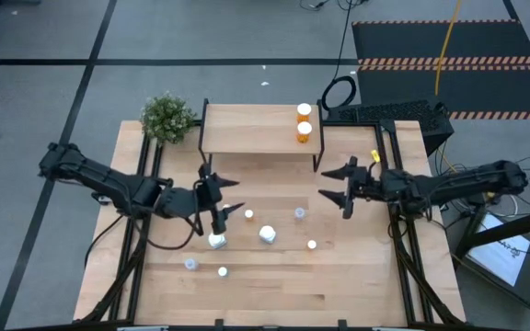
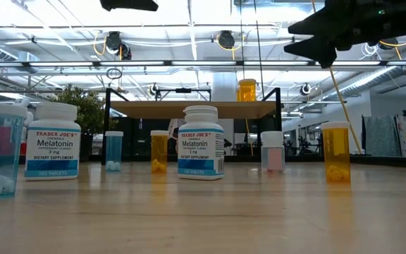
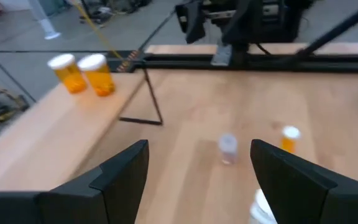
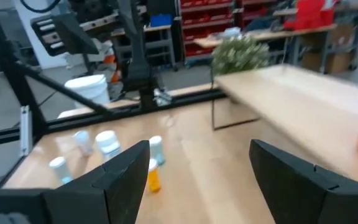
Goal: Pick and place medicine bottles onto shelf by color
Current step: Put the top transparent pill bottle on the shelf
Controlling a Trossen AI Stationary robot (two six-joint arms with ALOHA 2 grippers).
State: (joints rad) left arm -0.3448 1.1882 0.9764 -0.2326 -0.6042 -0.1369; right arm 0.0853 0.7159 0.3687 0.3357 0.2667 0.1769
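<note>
The shelf (image 1: 256, 129) stands at the table's far middle and carries two orange medicine bottles (image 1: 304, 122) at its right end, also seen in the left wrist view (image 3: 86, 73). Several more bottles stand upright on the tabletop: two white Melatonin bottles (image 2: 201, 142) (image 2: 53, 141), orange ones (image 2: 336, 152) (image 2: 159, 151), pale blue ones (image 2: 113, 150) and a lavender one (image 2: 272, 150). My left gripper (image 1: 236, 195) hovers open above the table, over the left part of the group of bottles. My right gripper (image 1: 325, 185) hovers open to their right. Both are empty.
A small potted plant (image 1: 167, 117) stands at the shelf's left end. Black frame rails (image 1: 403, 230) run along the table's left and right sides. A bare stretch of tabletop (image 1: 274, 294) lies along the near edge.
</note>
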